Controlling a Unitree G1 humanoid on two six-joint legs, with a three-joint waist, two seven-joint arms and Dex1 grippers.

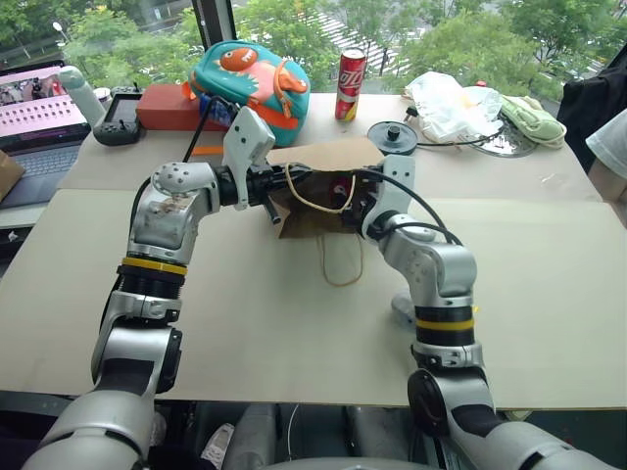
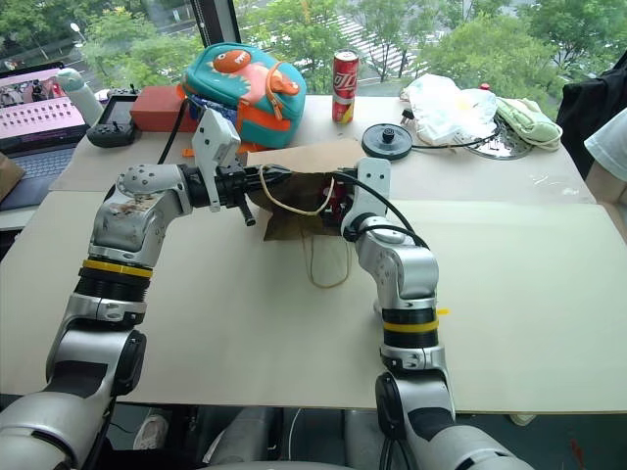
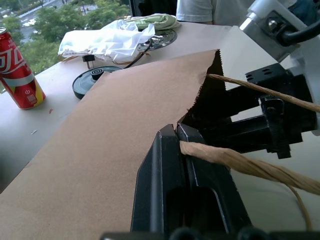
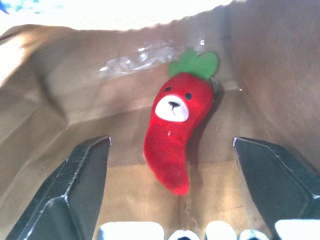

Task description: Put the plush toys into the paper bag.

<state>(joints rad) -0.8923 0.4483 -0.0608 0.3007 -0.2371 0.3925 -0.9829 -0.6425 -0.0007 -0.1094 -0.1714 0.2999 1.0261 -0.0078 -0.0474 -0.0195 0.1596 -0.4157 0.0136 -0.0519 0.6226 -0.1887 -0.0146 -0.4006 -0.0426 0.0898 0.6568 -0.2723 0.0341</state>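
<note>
Here, head view: brown kraft paper bag (image 1: pixel 323 191) lies on its side on the beige tabletop (image 1: pixel 529 294), mouth toward the robot. Left gripper (image 1: pixel 277 183) at the bag's mouth rim, right gripper (image 1: pixel 364 208) at the mouth too. Teal fish backpack (image 1: pixel 250 80) and red drink can (image 1: pixel 351 83) sit behind the bag.

Left wrist: jaws clamped tight on the bag's beige twisted-cord handle (image 3: pixel 235 159).

Right wrist: fingers (image 4: pixel 82 185) spread wide, holding nothing; red chili plush w/ green tip (image 4: pixel 176 129) lies inside the bag, apart from both fingers.
</note>
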